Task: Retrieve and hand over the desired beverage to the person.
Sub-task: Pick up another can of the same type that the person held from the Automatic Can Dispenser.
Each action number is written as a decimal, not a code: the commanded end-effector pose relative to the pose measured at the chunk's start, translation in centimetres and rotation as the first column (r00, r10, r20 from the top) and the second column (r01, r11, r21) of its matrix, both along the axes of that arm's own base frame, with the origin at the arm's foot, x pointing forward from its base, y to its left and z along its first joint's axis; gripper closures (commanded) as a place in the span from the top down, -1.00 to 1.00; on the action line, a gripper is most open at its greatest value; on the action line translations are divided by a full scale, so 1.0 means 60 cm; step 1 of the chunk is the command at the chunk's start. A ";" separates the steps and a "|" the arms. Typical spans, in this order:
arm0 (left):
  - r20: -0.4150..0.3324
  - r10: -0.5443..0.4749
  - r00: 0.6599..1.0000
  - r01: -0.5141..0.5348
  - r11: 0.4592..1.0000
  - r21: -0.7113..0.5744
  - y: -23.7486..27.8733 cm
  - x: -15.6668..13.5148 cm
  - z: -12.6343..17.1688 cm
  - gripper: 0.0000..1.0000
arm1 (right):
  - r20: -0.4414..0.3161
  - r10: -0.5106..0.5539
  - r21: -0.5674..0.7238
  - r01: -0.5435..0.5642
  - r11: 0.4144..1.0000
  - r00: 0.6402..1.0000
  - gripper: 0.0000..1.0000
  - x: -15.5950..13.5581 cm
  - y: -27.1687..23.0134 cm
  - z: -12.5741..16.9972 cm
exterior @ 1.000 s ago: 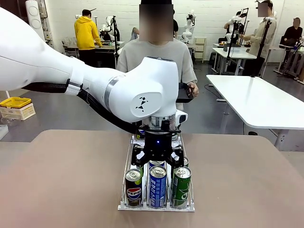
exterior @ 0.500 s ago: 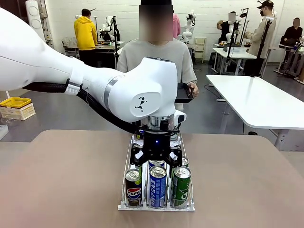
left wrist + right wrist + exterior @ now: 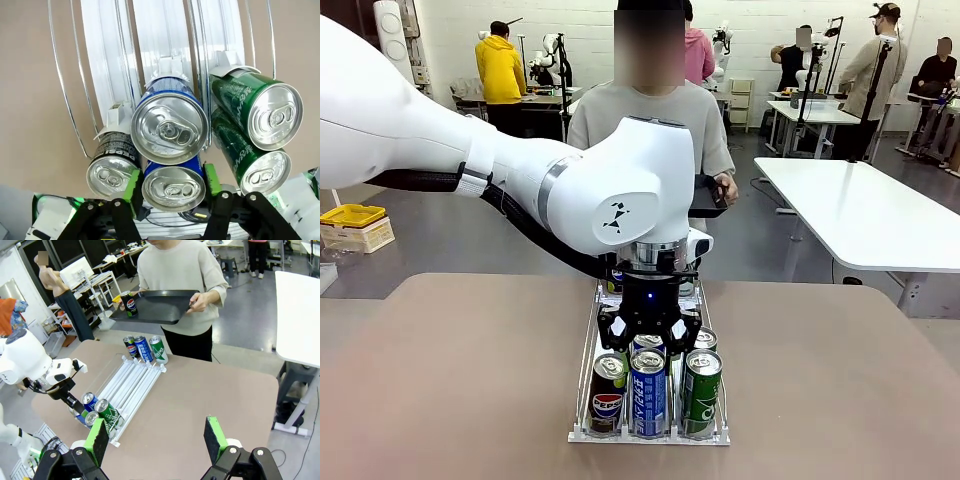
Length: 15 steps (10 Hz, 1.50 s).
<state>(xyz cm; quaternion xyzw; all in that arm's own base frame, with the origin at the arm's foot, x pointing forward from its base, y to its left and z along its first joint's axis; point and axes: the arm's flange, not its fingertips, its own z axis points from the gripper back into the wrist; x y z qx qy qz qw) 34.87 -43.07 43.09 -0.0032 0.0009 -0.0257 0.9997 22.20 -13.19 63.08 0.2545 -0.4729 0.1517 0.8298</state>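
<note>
Left wrist view, pincer (image 3: 172, 182) straddling blue can (image 3: 173, 187)

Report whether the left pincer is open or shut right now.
Shut. In the left wrist view, the left pincer has its green pads on either side of the nearest blue can, closed against it.

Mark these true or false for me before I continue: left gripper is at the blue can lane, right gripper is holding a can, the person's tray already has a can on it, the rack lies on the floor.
1. The left gripper straddles a blue can in the rack's middle lane. True.
2. The right gripper holds a can. False: its jaws are open with nothing between them.
3. The person holds a black tray with a can on it. True.
4. The rack lies on the floor. False: it sits on the brown table.
</note>
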 end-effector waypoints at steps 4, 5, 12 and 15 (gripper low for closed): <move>-0.019 -0.014 1.000 0.014 1.000 0.002 0.006 -0.003 -0.008 -0.95 | 0.010 0.021 0.012 -0.021 1.000 1.000 1.00 0.003 0.001 -0.003; -0.019 -0.015 1.000 0.015 1.000 0.002 0.006 -0.003 -0.007 -1.00 | 0.010 0.021 0.012 -0.021 1.000 1.000 1.00 0.003 0.001 -0.003; 0.009 -0.010 1.000 0.010 0.999 0.047 0.016 -0.026 0.132 -1.00 | 0.010 0.021 0.012 -0.021 1.000 1.000 1.00 0.003 0.001 -0.003; 0.082 0.008 0.997 -0.013 0.998 0.062 0.015 -0.032 0.280 -1.00 | 0.010 0.021 0.012 -0.021 1.000 1.000 1.00 0.003 0.001 -0.003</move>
